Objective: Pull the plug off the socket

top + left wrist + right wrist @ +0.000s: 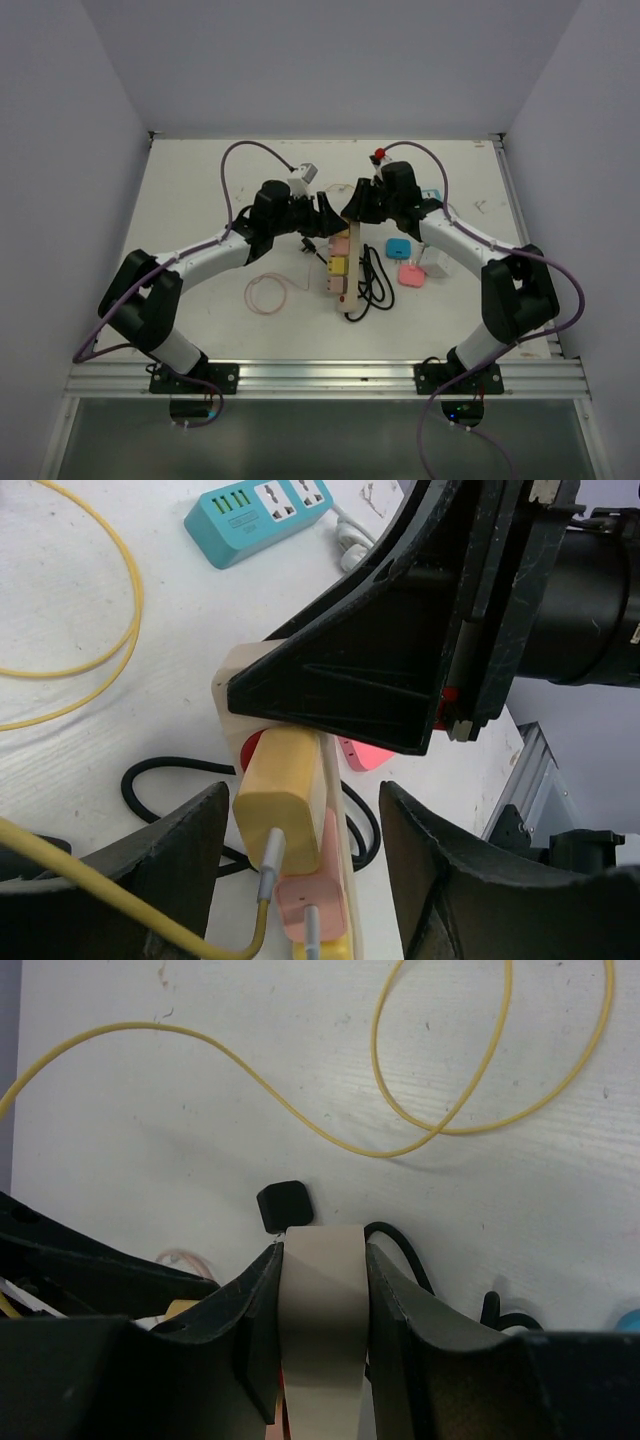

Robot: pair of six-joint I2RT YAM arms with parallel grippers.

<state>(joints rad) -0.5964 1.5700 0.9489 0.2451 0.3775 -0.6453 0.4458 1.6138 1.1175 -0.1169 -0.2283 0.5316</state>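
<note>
A cream power strip [346,283] is held up over the middle of the table with several coloured plugs in its sockets. My right gripper [352,206] is shut on the strip's far end [320,1310], one finger pressed to each side. In the left wrist view a yellow plug [283,798] with a yellow cable stands nearest the strip's red switch [250,752], and a pink plug [322,908] comes after it. My left gripper [300,820] straddles the yellow plug. Its fingers stand open on either side, with a visible gap on the right.
A teal power strip [397,247], a pink block [411,274] and a white adapter [435,262] lie to the right. The strip's black cord [372,285] coils beside it. A pink cable loop [268,293] lies to the left, and a yellow cable [440,1110] lies beyond the strip.
</note>
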